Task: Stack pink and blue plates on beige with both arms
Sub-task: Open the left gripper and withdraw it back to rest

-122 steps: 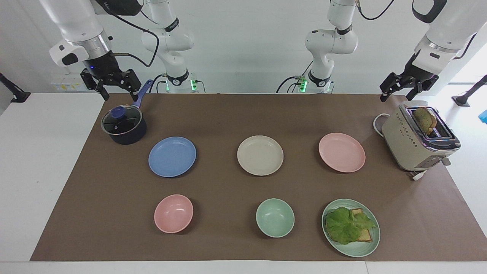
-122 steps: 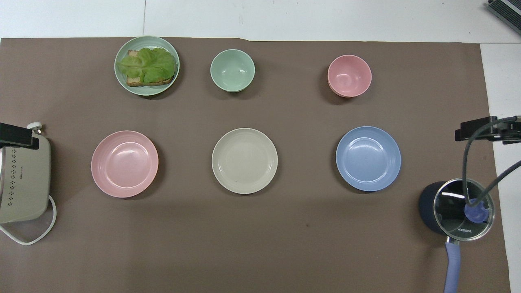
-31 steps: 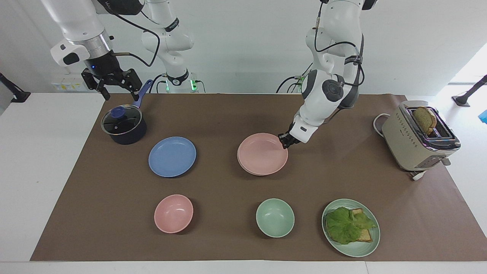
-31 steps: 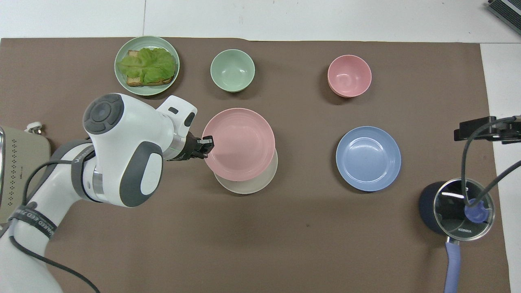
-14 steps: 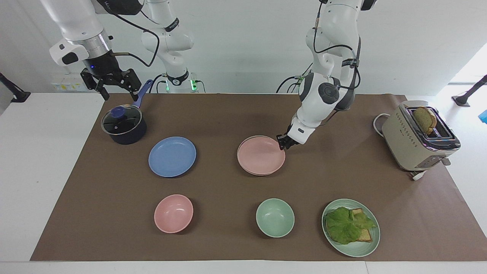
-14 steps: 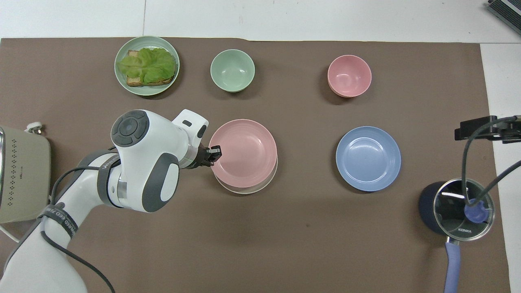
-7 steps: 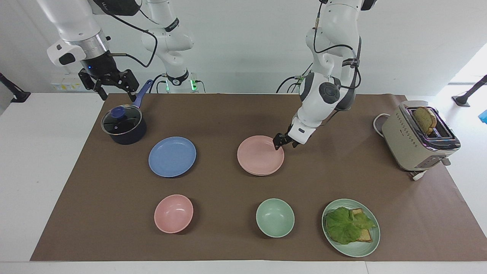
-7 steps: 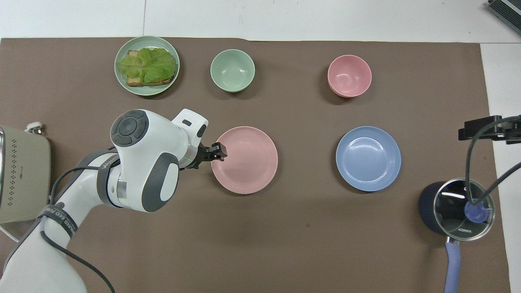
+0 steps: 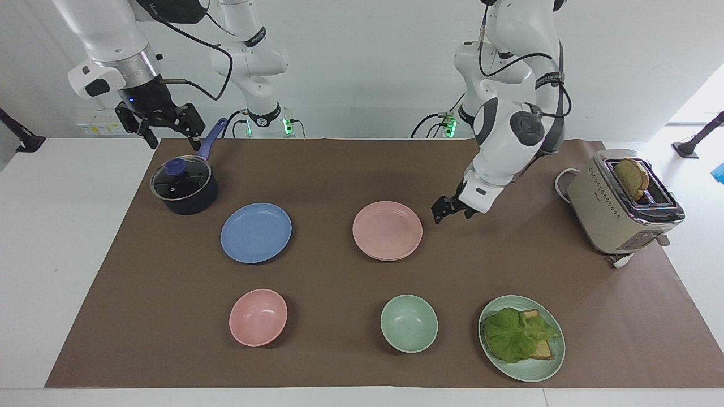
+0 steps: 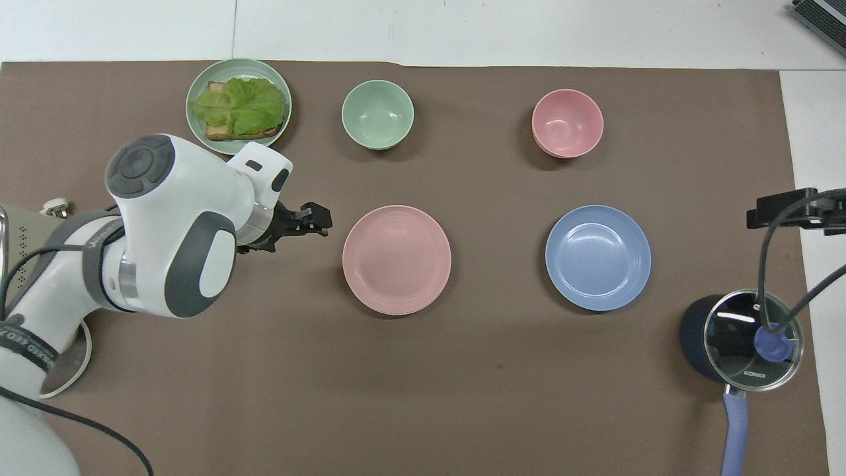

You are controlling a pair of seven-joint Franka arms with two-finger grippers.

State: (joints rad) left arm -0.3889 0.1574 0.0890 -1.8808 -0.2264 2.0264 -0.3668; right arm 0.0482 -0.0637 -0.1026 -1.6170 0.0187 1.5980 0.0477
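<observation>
While the brown paper mat [image 9: 350, 282] covers the white desk [image 9: 56, 254], the following stand on it. Dark blue lidded saucepan [image 9: 184, 186] with a periwinkle handle: at the right arm's end, nearest the robots. Boxy beige toaster [image 9: 619, 212] with a slice of bread in its slot: at the left arm's end. Small deep pink bowl [image 9: 258, 317], mint-green bowl [image 9: 409, 323] and mint-green plate with lettuce and toast [image 9: 521, 337]: in a row farthest from the robots. None of these lies between the plates.

Round shallow pale pink plate [image 9: 387, 230]: at the middle of the mat, resting on the round cream-beige plate [image 9: 390, 258], of which only a thin edge shows beneath it in the facing view. Round periwinkle blue plate [image 9: 256, 232]: flat on the mat beside that stack, toward the right arm's end, apart from it.

Left gripper [image 9: 447, 210]: low over bare mat just beside the pink plate, toward the toaster, forearm sloping down from a raised elbow; jaws released, grasping nothing. Right gripper [image 9: 158, 121]: waits raised over the saucepan's end of the desk; jaws spread apart, empty.

Half a second ago the left gripper was at the pink plate's rim; it has since drawn back clear of it. The pink plate has kept its place.
</observation>
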